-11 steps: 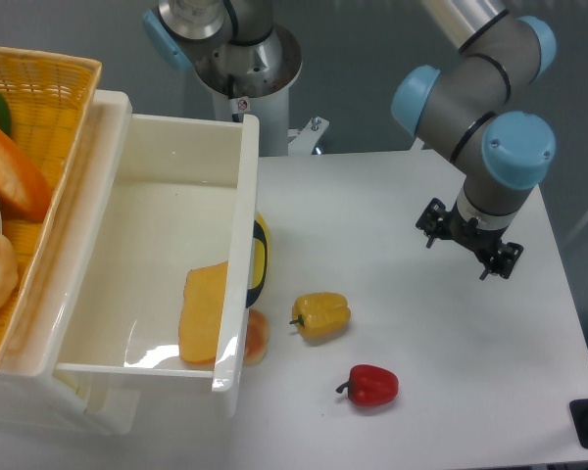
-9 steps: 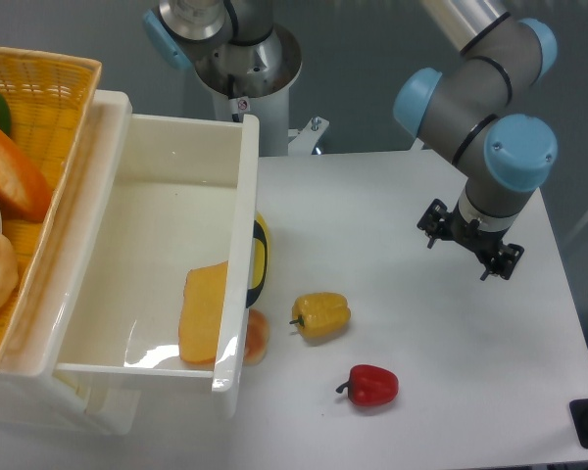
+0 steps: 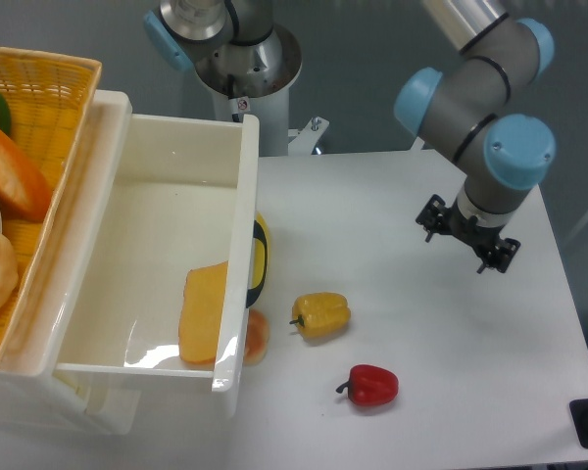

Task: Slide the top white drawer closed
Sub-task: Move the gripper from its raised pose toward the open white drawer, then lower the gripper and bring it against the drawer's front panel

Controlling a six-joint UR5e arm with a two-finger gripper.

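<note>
Top white drawer (image 3: 157, 245): one, pulled out at the left, one yellow slice inside
Claw (image 3: 467, 240): one, over the right of the counter (image 3: 392, 215), far from the drawer; opening, I cannot tell
Peppers: two, one yellow (image 3: 321, 315), one red (image 3: 372, 385)
Basket (image 3: 49, 88): one, far left

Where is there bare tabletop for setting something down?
The table is bare between the top white drawer and the gripper, and along the right edge past the red pepper. It is crowded by the drawer front, around the yellow pepper.
</note>
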